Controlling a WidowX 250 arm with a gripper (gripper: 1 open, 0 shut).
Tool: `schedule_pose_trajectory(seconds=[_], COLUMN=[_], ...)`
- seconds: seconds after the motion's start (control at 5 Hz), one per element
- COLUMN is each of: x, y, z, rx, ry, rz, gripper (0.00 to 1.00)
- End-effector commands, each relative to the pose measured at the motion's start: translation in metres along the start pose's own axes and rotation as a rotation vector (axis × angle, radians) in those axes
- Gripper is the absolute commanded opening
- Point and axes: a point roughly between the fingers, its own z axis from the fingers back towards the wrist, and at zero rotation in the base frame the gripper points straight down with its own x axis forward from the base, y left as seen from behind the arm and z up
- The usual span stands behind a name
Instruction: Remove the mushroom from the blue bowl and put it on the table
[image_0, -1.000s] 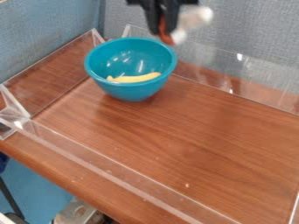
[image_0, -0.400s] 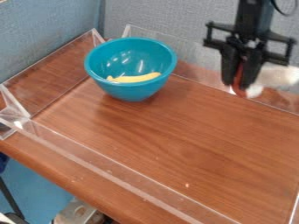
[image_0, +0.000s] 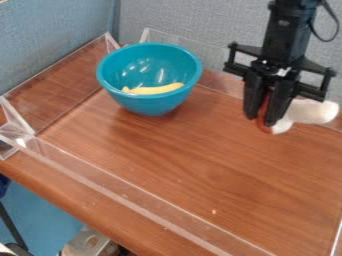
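One cam only, fixed high off the table (image_0: 160, 150), near its front-left corner, looking down & diagonally across it. Mid range: takes in most of the table top, far wall cut off at top.

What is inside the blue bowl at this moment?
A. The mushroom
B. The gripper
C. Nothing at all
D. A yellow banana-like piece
D: a yellow banana-like piece lies in the blue bowl, while the gripper is off to the right above the table, with what looks like the mushroom between its fingers.
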Motion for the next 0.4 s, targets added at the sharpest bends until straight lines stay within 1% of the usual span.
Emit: schedule_pose_trajectory(seconds=[0.0,0.2], x=[0.000,0.002], y=[0.006,0.004], z=[0.010,-0.005], rx=[-0.005,-0.001], ry=[-0.060,-0.044], rz=[0.043,0.082], gripper=[0.00,0.00])
